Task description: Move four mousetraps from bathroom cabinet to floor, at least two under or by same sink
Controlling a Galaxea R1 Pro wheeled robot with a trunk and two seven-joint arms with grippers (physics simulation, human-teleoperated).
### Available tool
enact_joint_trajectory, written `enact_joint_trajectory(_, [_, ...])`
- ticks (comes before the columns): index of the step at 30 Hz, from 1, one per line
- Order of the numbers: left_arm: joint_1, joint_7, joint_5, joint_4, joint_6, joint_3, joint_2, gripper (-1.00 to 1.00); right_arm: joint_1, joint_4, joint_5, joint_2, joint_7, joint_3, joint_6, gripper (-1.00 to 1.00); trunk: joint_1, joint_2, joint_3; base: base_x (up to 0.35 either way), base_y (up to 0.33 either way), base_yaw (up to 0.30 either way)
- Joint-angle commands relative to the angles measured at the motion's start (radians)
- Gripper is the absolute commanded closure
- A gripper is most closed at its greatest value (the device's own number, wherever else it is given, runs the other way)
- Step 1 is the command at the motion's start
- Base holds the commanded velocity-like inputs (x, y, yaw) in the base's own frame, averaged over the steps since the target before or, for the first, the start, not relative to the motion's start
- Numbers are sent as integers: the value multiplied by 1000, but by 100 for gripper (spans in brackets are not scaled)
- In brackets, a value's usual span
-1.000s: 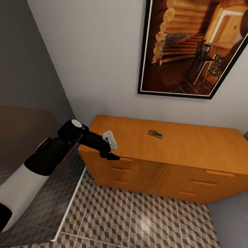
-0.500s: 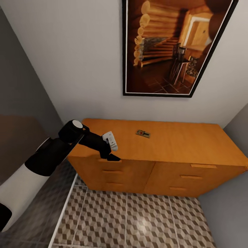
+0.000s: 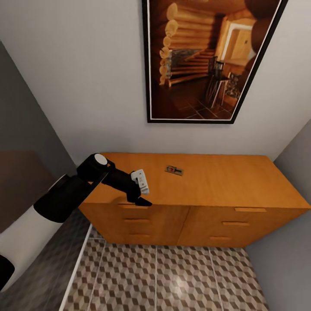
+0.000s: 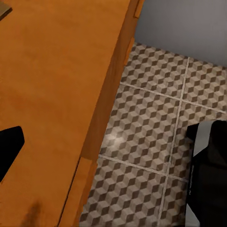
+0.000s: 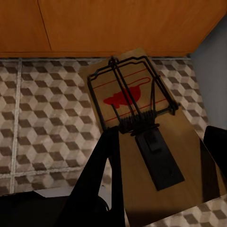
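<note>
**A:** Two traps in sight, by my count. What are the fingers doing?

**B:** The right gripper (image 5: 160, 151) has its dark fingers (image 5: 101, 165) clenched on one of them. This flat tan wooden mousetrap with black wire and a red mark (image 5: 135, 118) sits between them. It hangs over the brown, beige and white cube-patterned tile floor (image 5: 42, 118), just in front of the low orange-brown wooden cabinet (image 5: 118, 23).

**A:** And the left?

**B:** The left gripper (image 3: 142, 195) hovers over the front left corner of the cabinet's top. I cannot tell whether its fingers are released or clenched, and I see nothing in them.

**A:** Where is the other trap?

**B:** The small tan loose mousetrap (image 3: 174, 170) lies flat on the cabinet's top, near the middle and towards the back edge, well apart from the left gripper.

**A:** So what has just changed?

**B:** Only the viewpoint. Over the last second the dark-framed log-cabin picture (image 3: 207, 60) above the cabinet has slid across the head view. The cabinet now shows square-on, with its right end in view. The loose mousetrap has kept its spot on the top, and the left arm has kept its pose. So I judge that the robot turned and nothing else moved.

**A:** What does that mean for the task?

**B:** Probably one trap is in hand and still to be set down, and one is still to be fetched. No sink shows beside the cabinet here, so placing the held trap likely needs a further turn.
</note>
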Motion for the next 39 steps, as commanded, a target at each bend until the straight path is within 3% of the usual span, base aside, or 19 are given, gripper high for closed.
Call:
enact_joint_trajectory(1, [-1,-8,-9,0,7,-4,0,-100,-1,0,6,0,-8,-2,-2,100,1,-2,-2,207,0,-1])
enact_joint_trajectory(22, [-1,-8,-10,31,3,-48,-8,-100,-1,0,7,14,-8,-2,-2,100,1,-2,-2,167,0,0])
enact_joint_trajectory(39, [-1,-8,-10,39,2,-64,-20,-100,-1,1,7,14,-7,-2,-2,100,1,-2,-2,13,0,-11])
